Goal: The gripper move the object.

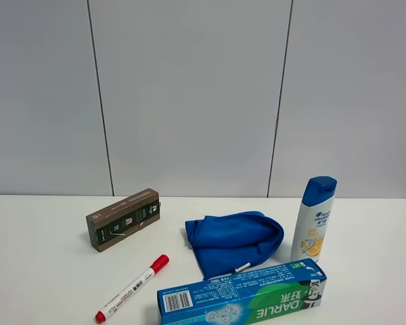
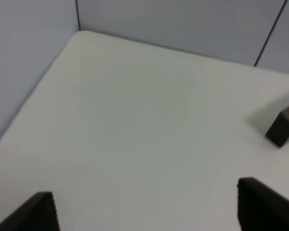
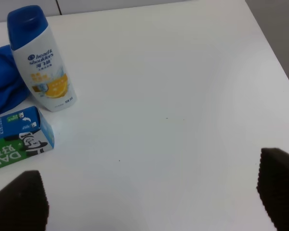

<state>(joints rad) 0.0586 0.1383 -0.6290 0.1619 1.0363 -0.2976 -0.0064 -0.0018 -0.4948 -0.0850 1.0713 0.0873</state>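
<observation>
The white shampoo bottle point(image 1: 314, 218) with a blue cap and an orange label picture stands upright on the right of the white table, just behind the toothpaste box. It also shows in the right wrist view point(image 3: 41, 60). My right gripper point(image 3: 149, 197) is open and empty over bare table, well away from the bottle. My left gripper point(image 2: 149, 211) is open and empty over the table's far left part. Neither gripper nor arm shows in the exterior high view.
A brown box point(image 1: 123, 219) lies at the left; its corner shows in the left wrist view point(image 2: 284, 126). A crumpled blue cloth point(image 1: 234, 240) lies mid-table beside the bottle. A red-capped marker point(image 1: 132, 288) and a blue-green toothpaste box point(image 1: 242, 298) lie at the front. The wall runs along the back.
</observation>
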